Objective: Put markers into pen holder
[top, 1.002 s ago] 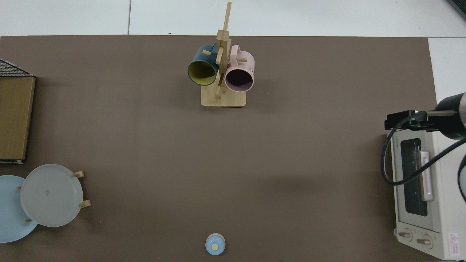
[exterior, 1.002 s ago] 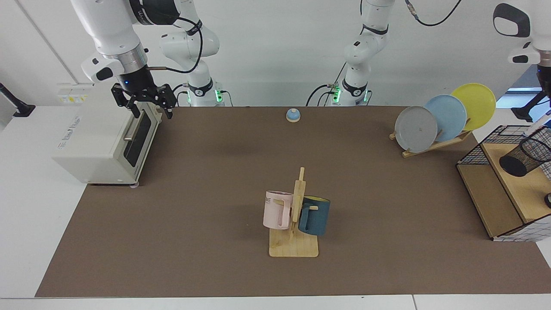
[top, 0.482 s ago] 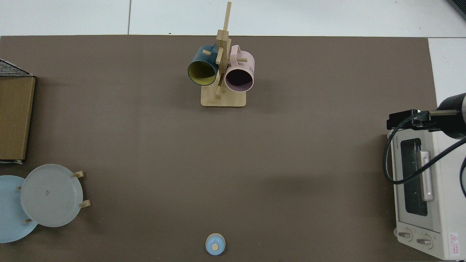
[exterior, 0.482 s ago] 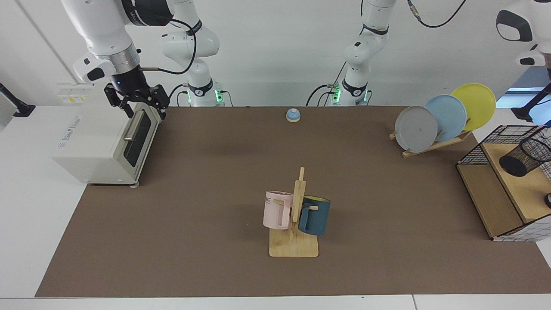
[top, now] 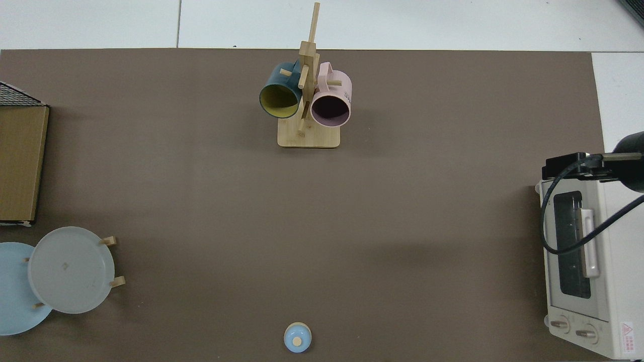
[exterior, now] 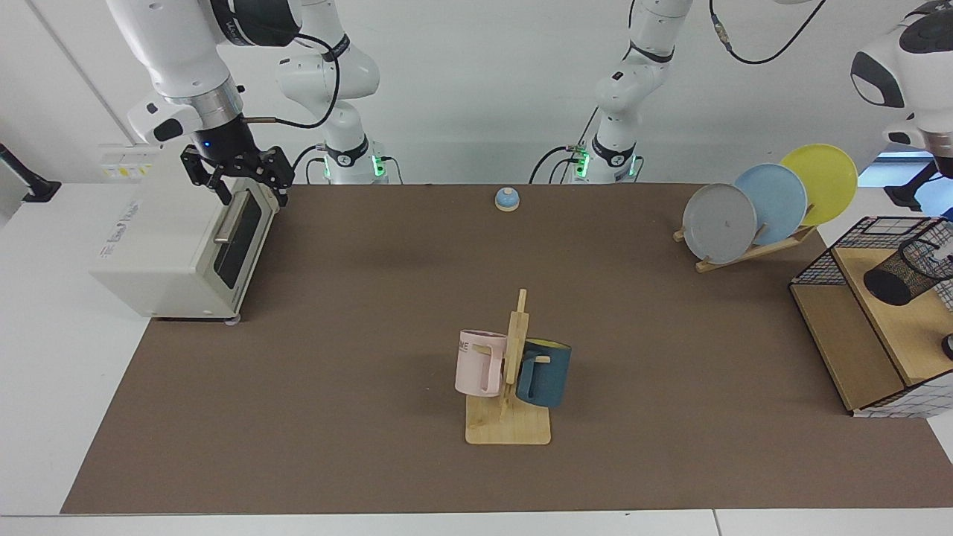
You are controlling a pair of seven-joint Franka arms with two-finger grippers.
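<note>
Right hand (exterior: pixel 251 186) hovers over toaster, far from pen holder (exterior: pixel 904 273).

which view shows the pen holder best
The facing view: the pen holder sits tilted on the wire basket's wooden shelf at its right edge. The top view misses it, catching only the basket's corner.

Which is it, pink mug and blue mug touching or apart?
Apart. The top view shows the pink mug and blue mug either side of the rack post, rims separated.
</note>
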